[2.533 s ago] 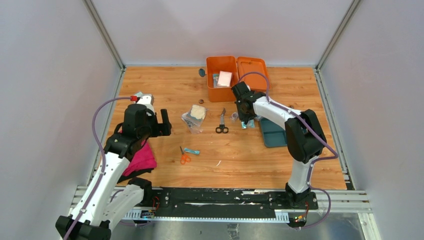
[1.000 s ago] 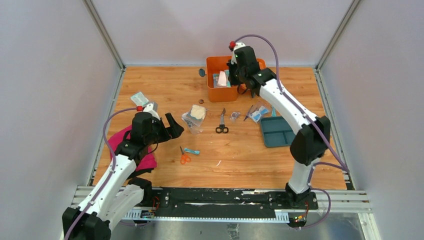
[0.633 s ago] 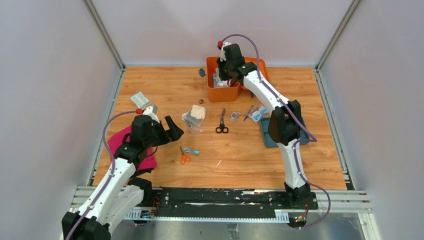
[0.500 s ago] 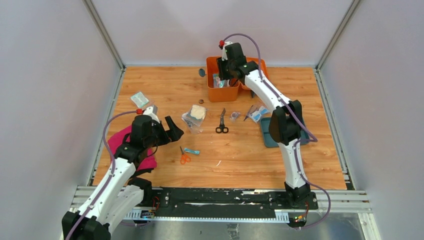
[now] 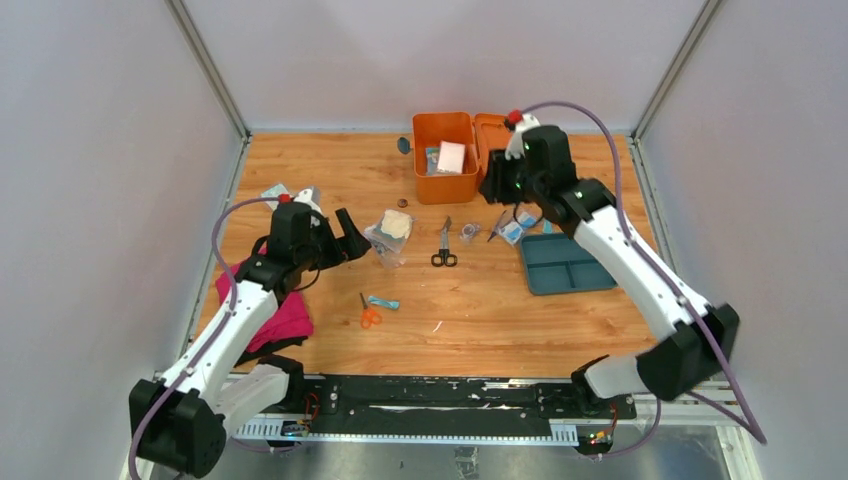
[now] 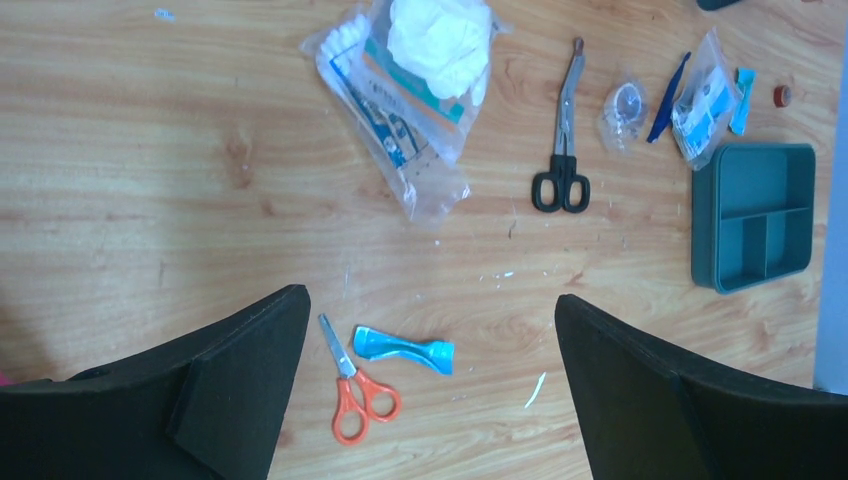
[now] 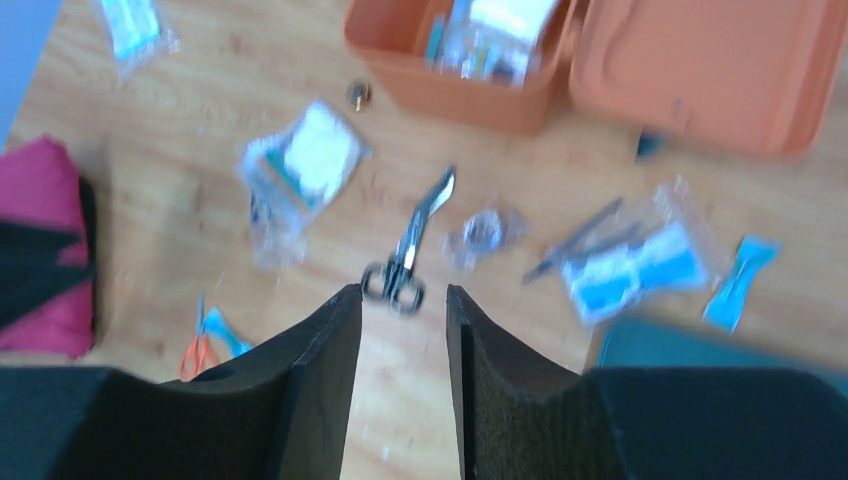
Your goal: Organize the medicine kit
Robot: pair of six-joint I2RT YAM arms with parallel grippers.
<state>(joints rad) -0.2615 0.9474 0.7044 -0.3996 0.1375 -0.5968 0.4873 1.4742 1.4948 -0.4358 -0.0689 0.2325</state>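
Top external view has the medicine kit (image 5: 445, 190) at the far middle of the tabletop (image 5: 480, 325), its lid thrown back on the right-hand side and packets lying inside. The right gripper (image 7: 403, 290) hangs beside the kit near that lid, jaws parted a little with nothing between them. The left gripper (image 6: 430, 300) spreads wide and empty over the left side, near a clear bag (image 5: 385, 245) and orange scissors (image 5: 370, 315). Black scissors (image 5: 444, 247) lie between the arms.

Bare tabletop (image 5: 500, 330) nearside (orange scissors (image 5: 370, 316), light-blue packet and pink cloth aside)
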